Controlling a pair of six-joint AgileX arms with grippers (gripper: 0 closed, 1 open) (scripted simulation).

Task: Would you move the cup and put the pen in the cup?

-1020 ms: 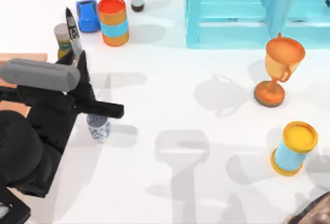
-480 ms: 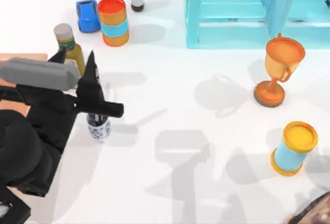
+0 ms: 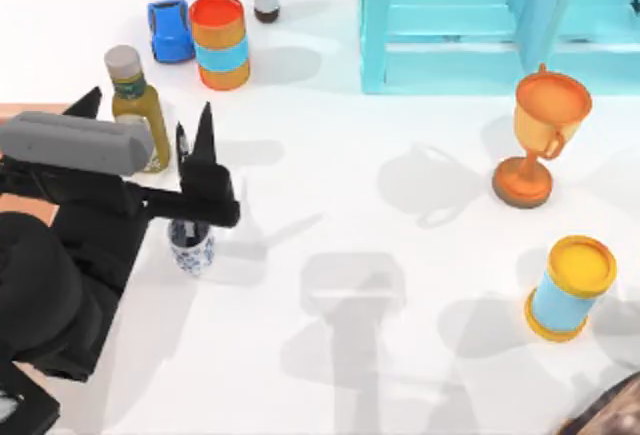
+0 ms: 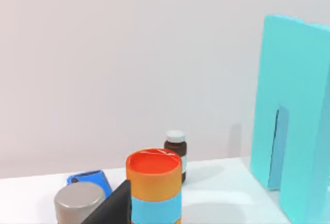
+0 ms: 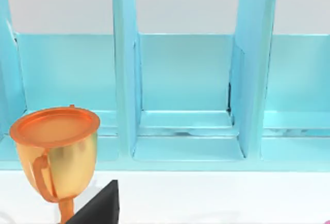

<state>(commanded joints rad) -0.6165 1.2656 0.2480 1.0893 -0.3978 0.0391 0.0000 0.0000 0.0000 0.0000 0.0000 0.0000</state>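
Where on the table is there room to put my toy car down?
The middle is bare, between the cup and the trophy. The front edge, left of the yellow can, is free too. The back-left corner is crowded: olive bottle, orange can, blue toy, and the left pincer.

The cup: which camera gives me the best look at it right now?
The top view. There the cup stands on the table just under the open left gripper, with the pen rising out of it. The left wrist view looks past it to the banded can; the right wrist view faces the shelf.
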